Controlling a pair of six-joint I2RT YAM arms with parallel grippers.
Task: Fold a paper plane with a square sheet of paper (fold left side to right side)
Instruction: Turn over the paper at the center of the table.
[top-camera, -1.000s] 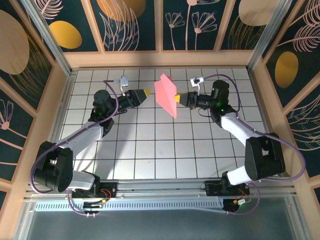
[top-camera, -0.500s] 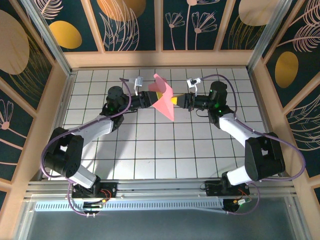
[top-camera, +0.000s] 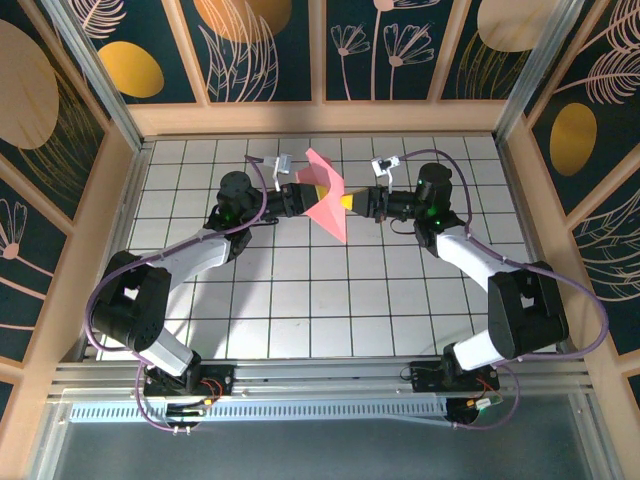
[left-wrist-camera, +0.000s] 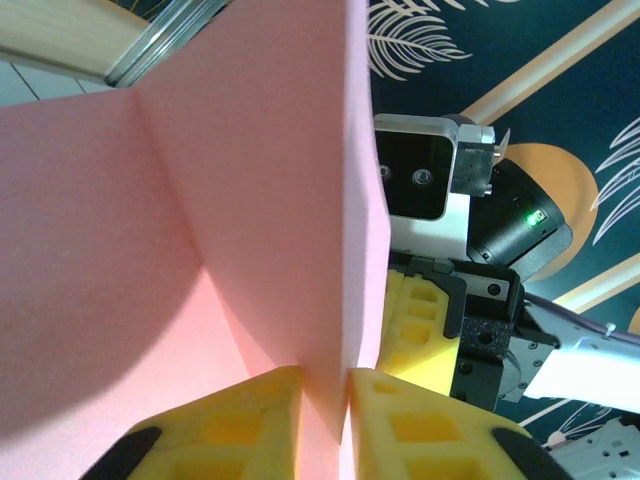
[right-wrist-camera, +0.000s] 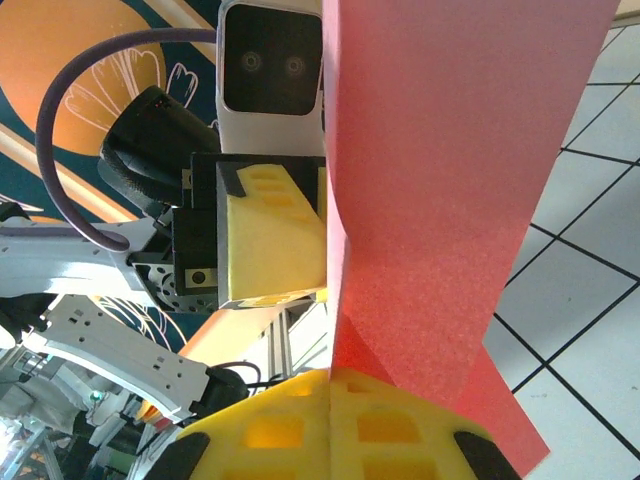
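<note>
The square sheet of paper (top-camera: 330, 208) is salmon-pink and folded into a creased, pointed shape. It is held up in the air over the back middle of the table. My left gripper (top-camera: 313, 196) reaches it from the left. In the left wrist view the paper (left-wrist-camera: 250, 200) stands on edge, and the left gripper (left-wrist-camera: 325, 400) is still closing on its lower edge with the yellow fingers (left-wrist-camera: 420, 430) on both sides. My right gripper (top-camera: 347, 202) meets it from the right. In the right wrist view that gripper (right-wrist-camera: 330, 385) is shut on the paper (right-wrist-camera: 450, 170).
The white grid-tile table (top-camera: 300, 290) lies below, ringed by a wooden rim (top-camera: 320, 118) and dark patterned walls. Both wrists face each other closely, a tile apart. The opposite gripper's yellow finger (right-wrist-camera: 270, 240) sits just behind the paper.
The left gripper moved right to the paper, and is still closing its fingers on it. The right gripper kept its grip and shifted slightly left.
</note>
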